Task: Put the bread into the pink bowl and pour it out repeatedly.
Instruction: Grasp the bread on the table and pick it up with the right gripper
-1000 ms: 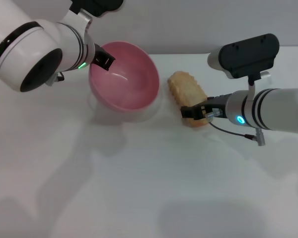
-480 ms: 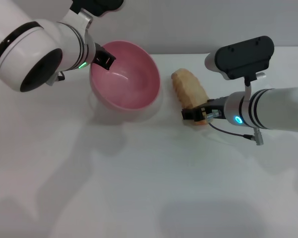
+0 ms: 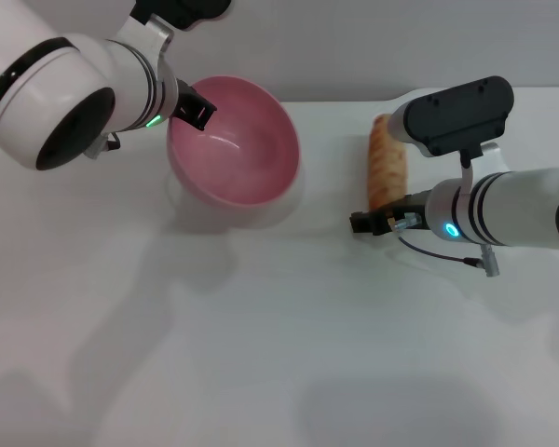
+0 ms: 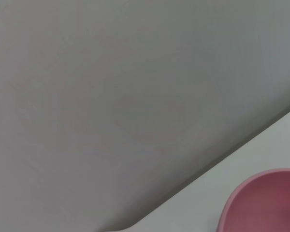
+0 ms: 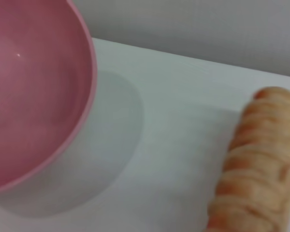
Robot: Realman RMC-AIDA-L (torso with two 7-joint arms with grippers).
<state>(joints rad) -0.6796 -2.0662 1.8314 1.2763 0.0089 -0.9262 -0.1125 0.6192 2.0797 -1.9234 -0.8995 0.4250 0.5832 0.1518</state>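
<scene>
The pink bowl (image 3: pixel 233 154) is tilted with its opening facing the bread, at the back left of the white table. My left gripper (image 3: pixel 194 112) is shut on the bowl's left rim. The bread (image 3: pixel 387 166) is to the right of the bowl, turned on its edge with its orange striped top showing. My right gripper (image 3: pixel 376 223) is part open at the bread's near end. The right wrist view shows the bowl (image 5: pixel 34 96) and the bread (image 5: pixel 256 164) apart, with bare table between them. The left wrist view shows only a piece of the bowl's rim (image 4: pixel 261 200).
The white table (image 3: pixel 261 335) spreads in front of both arms. A grey wall (image 4: pixel 135 96) stands behind the table's far edge. The bowl casts a shadow on the table under it.
My right gripper has turned the bread from lying flat and slanted to standing on its edge, a little farther right. The bowl and my left arm have barely moved.
</scene>
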